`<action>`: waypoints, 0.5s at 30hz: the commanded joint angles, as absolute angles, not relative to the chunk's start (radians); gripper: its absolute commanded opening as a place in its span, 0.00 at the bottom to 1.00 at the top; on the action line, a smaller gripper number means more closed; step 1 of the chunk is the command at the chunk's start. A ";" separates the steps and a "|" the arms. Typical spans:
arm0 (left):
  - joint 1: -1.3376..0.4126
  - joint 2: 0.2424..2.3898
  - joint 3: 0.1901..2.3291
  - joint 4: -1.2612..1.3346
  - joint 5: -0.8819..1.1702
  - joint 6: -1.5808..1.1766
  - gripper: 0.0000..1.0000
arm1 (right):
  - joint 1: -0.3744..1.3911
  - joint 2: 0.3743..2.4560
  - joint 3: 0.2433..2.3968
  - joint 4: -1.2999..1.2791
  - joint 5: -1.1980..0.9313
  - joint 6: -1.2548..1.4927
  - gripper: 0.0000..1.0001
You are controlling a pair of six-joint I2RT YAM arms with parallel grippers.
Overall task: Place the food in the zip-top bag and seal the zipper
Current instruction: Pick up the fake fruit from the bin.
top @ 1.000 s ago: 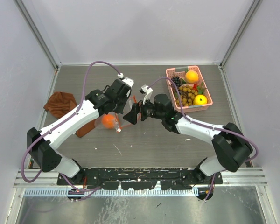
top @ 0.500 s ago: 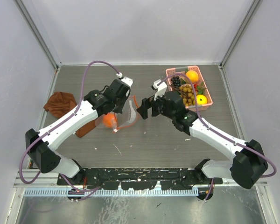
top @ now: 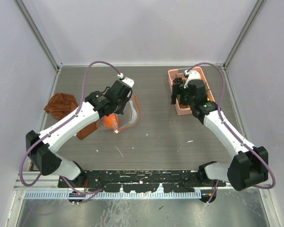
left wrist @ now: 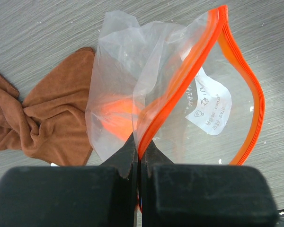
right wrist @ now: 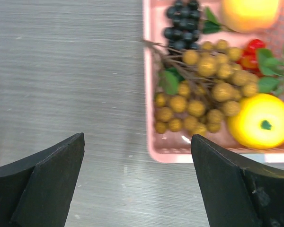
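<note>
My left gripper (left wrist: 139, 146) is shut on the zipper (left wrist: 189, 80) partway along one side of the zip-top bag's mouth. The clear bag (left wrist: 118, 71) hangs open, its orange strip forming a loop (top: 138, 112). One orange fruit (top: 109, 122) lies inside, a blur through the plastic (left wrist: 116, 116). My right gripper (right wrist: 137, 137) is open and empty, over the table beside the near left corner of the pink basket (right wrist: 180, 156). In the basket lie tan berries (right wrist: 203, 90), a yellow fruit (right wrist: 260, 120), dark grapes (right wrist: 180, 23) and an orange fruit (right wrist: 248, 12). From above, the right gripper (top: 179, 94) hovers at the basket's left side.
A brown cloth (top: 61, 104) lies crumpled at the left, partly under the left arm and next to the bag (left wrist: 42, 118). The basket (top: 183, 111) stands at the back right. Grey walls and metal rails bound the table.
My right arm has pulled away from the bag's mouth and swung right and back to the basket, staying open. The left gripper keeps its hold; the bag has barely moved.
</note>
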State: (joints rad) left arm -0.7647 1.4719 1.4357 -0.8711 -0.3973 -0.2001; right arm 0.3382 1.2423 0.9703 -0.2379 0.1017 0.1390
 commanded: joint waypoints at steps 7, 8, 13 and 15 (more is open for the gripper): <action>-0.762 1.437 1.444 -0.838 -0.425 -0.208 0.00 | 0.185 1.363 1.061 -0.272 0.372 0.061 0.94; -0.762 1.438 1.444 -0.838 -0.423 -0.208 0.00 | 0.172 1.380 1.063 -0.269 0.391 0.058 0.94; -0.762 1.433 1.442 -0.836 -0.426 -0.205 0.00 | 0.119 1.451 1.073 -0.244 0.442 0.044 0.87; -0.761 1.433 1.442 -0.835 -0.427 -0.204 0.00 | 0.105 1.483 1.079 -0.236 0.462 0.034 0.84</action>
